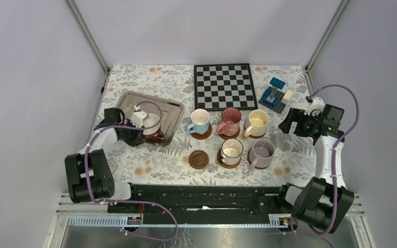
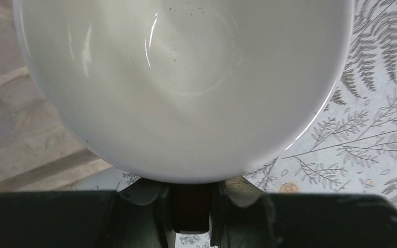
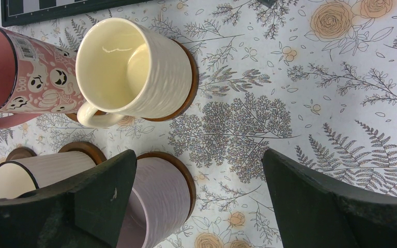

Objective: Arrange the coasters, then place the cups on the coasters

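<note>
A white cup with a dark brown outside [image 1: 151,125] stands at the near right end of the grey tray [image 1: 129,101]. My left gripper [image 1: 140,130] is shut on its dark handle [image 2: 191,206], and the white bowl [image 2: 186,77] fills the left wrist view. Light blue [image 1: 200,120], pink [image 1: 231,120] and cream-yellow [image 1: 258,121] cups sit on coasters in a back row. A white cup [image 1: 232,150] and a lilac cup [image 1: 262,151] sit on coasters in front. One coaster [image 1: 198,159] lies bare. My right gripper [image 1: 289,122] hangs open, right of the cups, with nothing between its fingers [image 3: 103,196].
A chessboard [image 1: 223,85] lies at the back centre and a blue block toy [image 1: 274,95] at the back right. Metal frame posts stand at both back corners. The flowered cloth [image 3: 300,103] right of the cream-yellow cup [image 3: 129,70] and lilac cup [image 3: 157,199] is bare.
</note>
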